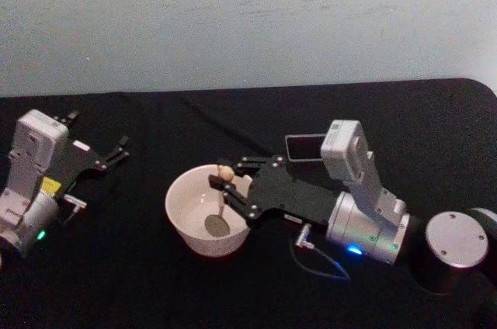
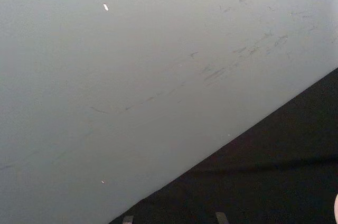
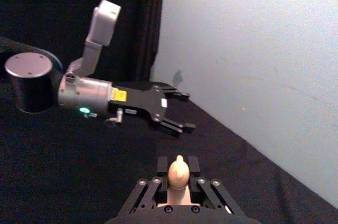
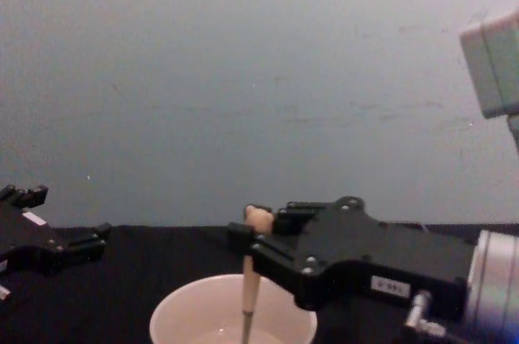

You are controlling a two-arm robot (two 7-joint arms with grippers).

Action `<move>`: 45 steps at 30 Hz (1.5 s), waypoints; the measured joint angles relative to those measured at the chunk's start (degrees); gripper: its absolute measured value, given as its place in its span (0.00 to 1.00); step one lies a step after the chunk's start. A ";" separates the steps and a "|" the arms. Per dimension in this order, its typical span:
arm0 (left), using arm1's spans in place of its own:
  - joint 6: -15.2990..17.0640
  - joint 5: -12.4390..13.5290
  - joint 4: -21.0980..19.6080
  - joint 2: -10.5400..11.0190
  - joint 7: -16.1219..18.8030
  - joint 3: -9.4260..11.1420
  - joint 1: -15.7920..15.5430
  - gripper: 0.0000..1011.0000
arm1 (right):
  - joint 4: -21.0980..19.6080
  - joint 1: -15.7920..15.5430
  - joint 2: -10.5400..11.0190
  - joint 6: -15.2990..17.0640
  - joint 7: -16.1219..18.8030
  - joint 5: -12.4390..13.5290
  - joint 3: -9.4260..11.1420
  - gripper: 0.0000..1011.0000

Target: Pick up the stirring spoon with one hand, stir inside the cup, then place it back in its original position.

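A black table carries everything. The right gripper reaches over the cup's rim from the right, its fingers clenched on the stirring spoon just below the bear-head knob. The cup, wide, cream and thick-rimmed, sits near the table's middle. The left gripper lies well to the left, fingers spread, grasping nothing. The dark grey square holder stands just behind the right gripper. The spoon stands almost upright inside the cup: pale beige handle, thin dark neck, small metal bowl down near the cup's floor
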 joint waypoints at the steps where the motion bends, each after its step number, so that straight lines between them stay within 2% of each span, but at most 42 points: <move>1: 0.00 0.00 0.00 0.00 0.00 0.00 0.00 0.99 | 0.04 0.08 -0.21 0.00 0.00 -0.01 -0.21 0.21; 8: 0.00 0.00 0.00 0.00 0.00 0.00 0.00 0.99 | 2.39 1.87 -2.44 -0.21 -0.99 -0.70 -1.28 0.21; 17: 0.00 0.00 0.00 0.00 0.00 0.00 0.00 0.99 | 6.71 4.53 -4.90 -0.73 -3.24 -2.10 -0.87 0.21; 24: 0.00 0.00 0.00 0.00 0.00 0.00 0.00 0.99 | 8.20 5.18 -5.18 -0.92 -3.92 -2.78 -0.09 0.21; 45: 0.00 0.00 0.00 0.00 0.00 0.00 0.00 0.99 | 8.22 4.94 -4.83 -1.31 -4.26 -3.82 1.03 0.21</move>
